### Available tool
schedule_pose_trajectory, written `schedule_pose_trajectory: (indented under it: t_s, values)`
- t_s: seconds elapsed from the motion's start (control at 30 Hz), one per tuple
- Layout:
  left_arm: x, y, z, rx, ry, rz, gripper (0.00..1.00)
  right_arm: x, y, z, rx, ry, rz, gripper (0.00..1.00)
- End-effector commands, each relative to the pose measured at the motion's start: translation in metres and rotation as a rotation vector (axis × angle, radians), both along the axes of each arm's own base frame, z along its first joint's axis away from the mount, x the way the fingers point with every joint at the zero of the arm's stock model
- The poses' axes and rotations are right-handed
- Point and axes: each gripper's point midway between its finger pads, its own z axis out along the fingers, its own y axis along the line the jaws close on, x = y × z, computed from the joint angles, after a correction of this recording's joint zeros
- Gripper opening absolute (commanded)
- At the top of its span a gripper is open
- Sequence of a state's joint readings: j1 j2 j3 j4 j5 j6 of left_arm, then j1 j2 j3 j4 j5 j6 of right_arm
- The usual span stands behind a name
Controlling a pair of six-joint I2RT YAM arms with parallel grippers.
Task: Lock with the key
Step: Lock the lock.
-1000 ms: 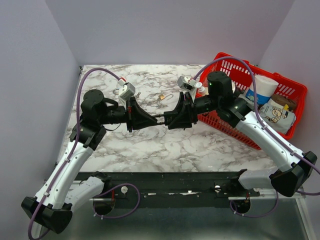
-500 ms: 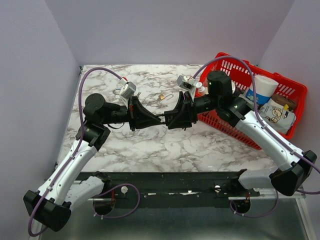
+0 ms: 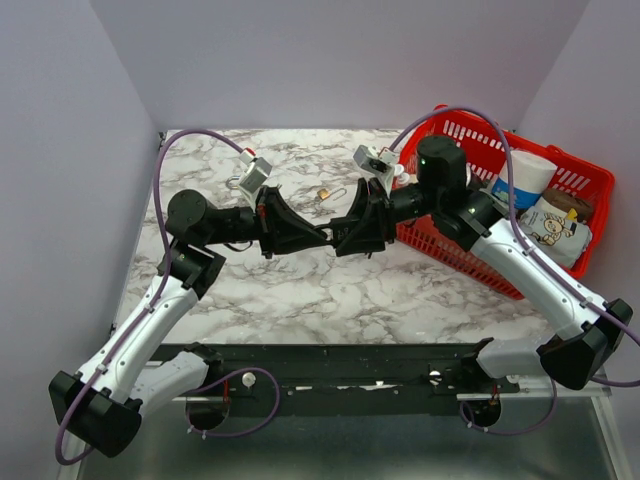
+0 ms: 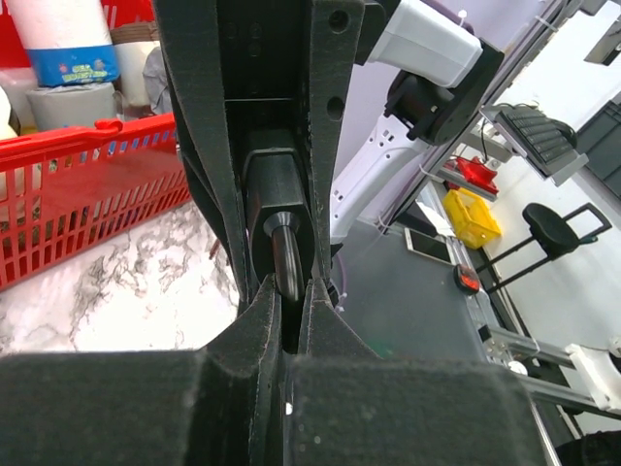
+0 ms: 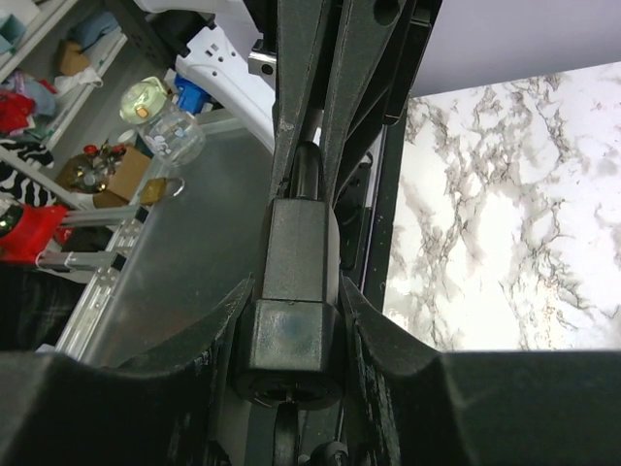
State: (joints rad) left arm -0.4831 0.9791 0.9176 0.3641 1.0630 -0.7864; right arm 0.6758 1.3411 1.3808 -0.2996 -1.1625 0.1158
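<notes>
My two grippers meet tip to tip above the middle of the marble table. My right gripper is shut on a black lock body, its fingers clamping both sides. My left gripper is shut on the dark shackle of the lock, pinched thin between its pads. The shackle's legs run into the lock's end. Shackle and lock are partly hidden by the fingers in the top view.
A small brass padlock lies on the table behind the grippers. A silver ring lies near the left wrist camera. A red basket with cups and packets stands at the right, under the right arm.
The left arm has shifted a little to the right and its wrist has turned slightly. Both grippers stay joined at the lock.
</notes>
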Motion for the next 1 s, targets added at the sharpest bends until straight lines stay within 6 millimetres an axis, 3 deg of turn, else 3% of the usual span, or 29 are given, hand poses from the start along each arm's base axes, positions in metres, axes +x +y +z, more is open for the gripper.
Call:
schedule_pose_trajectory:
  t_s: [0.0, 0.07, 0.1, 0.17, 0.2, 0.23, 0.3, 0.33, 0.43, 0.53, 0.7, 0.97]
  values:
    - [0.025, -0.017, 0.006, -0.034, -0.005, 0.067, 0.00, -0.021, 0.040, -0.015, 0.038, -0.090, 0.092, 0.01]
    - [0.029, -0.002, 0.006, 0.001, -0.079, 0.072, 0.00, -0.020, 0.031, -0.031, -0.001, -0.085, 0.080, 0.01]
    - [0.028, 0.001, -0.003, 0.046, -0.065, 0.068, 0.00, -0.021, 0.026, -0.032, 0.000, -0.118, 0.080, 0.01]
    - [0.023, 0.008, 0.003, 0.079, -0.134, 0.063, 0.00, -0.020, 0.016, -0.045, -0.039, -0.139, 0.073, 0.01]
    - [0.023, 0.010, -0.006, 0.121, -0.157, 0.069, 0.00, -0.020, 0.014, -0.048, -0.053, -0.144, 0.065, 0.01]
    - [0.020, 0.011, -0.005, 0.131, -0.156, 0.067, 0.00, -0.023, 0.008, -0.054, -0.083, -0.129, 0.066, 0.05]
    - [0.015, 0.014, -0.011, 0.157, -0.165, 0.051, 0.00, -0.018, 0.004, -0.057, -0.110, -0.167, 0.041, 0.28]
    - [0.013, 0.015, -0.010, 0.162, -0.176, 0.048, 0.00, -0.018, 0.000, -0.062, -0.142, -0.151, 0.029, 0.57]
    - [0.007, 0.018, -0.015, 0.196, -0.191, 0.026, 0.00, -0.007, -0.014, -0.061, -0.163, -0.152, -0.031, 0.74]
    - [0.001, 0.020, -0.017, 0.217, -0.206, -0.005, 0.00, -0.005, -0.025, -0.059, -0.177, -0.176, -0.037, 0.74]
    - [-0.004, 0.020, -0.029, 0.262, -0.198, -0.077, 0.00, -0.009, -0.023, -0.062, -0.181, -0.174, 0.018, 0.74]
    - [-0.005, 0.022, -0.047, 0.342, -0.263, -0.115, 0.00, -0.009, -0.021, -0.061, -0.182, -0.164, 0.043, 0.63]
